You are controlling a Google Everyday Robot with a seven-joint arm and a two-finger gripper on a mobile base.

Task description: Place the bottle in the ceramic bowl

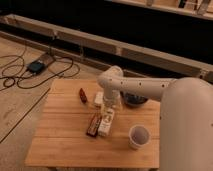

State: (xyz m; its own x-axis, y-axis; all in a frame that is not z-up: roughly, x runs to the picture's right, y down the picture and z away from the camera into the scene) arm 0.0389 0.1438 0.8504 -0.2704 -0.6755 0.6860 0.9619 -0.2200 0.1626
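Note:
The white bottle [106, 122] with a tan-orange label lies on the wooden table [65, 145], near its middle. The dark blue-black ceramic bowl [135, 100] sits at the table's back right, partly hidden behind my white arm. My gripper [111, 106] hangs from the arm, which reaches in from the right. It is just above the bottle's far end and left of the bowl.
A flat dark red-brown bar [93, 124] lies against the bottle's left side. A small white block [98, 98] and a small red object [82, 94] lie behind them. A white cup [138, 136] stands front right. Cables [30, 70] lie on the floor at left.

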